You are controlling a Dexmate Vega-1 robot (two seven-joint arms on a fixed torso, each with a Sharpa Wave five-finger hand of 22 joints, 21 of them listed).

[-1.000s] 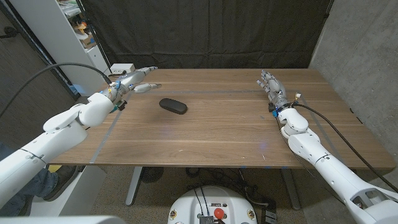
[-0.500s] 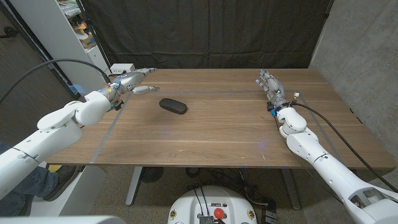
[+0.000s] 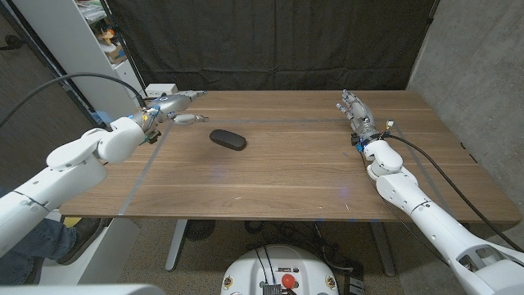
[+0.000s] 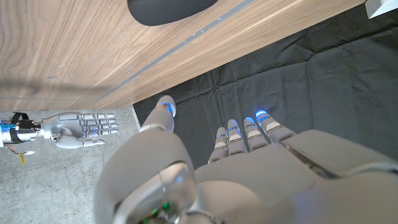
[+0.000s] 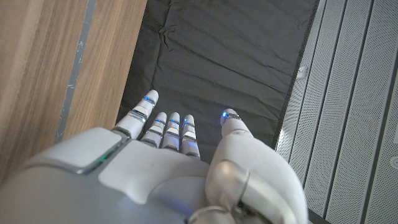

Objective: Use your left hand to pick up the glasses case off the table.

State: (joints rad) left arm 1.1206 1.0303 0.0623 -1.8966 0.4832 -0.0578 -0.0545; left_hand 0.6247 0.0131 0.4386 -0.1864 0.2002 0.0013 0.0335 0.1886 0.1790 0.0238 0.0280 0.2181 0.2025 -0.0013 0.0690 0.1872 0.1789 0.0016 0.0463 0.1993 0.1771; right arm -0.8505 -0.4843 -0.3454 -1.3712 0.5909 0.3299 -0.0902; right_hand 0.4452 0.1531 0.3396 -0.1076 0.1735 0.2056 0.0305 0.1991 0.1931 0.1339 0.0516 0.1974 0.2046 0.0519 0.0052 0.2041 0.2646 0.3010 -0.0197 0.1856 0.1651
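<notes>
Beside the glasses case (image 3: 228,139) – left hand (image 3: 174,107), fingers (image 4: 244,134) spread

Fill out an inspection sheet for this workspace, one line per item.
Surface: wooden table, brown planks with pale seams.
Job's things: black glasses case lies on the table, left of centre, untouched.
Clutter: small white box at the far left corner of the table.
Robot hands: left robot hand over the far left of the table, fingers apart, holding nothing, short of the case. Right robot hand at the far right of the table, fingers extended, holding nothing.
Cables: black cable arcs to the left wrist; another black cable runs along the right forearm.
Surroundings: black curtain behind the table, white shelving at left, grey wall at right.
</notes>
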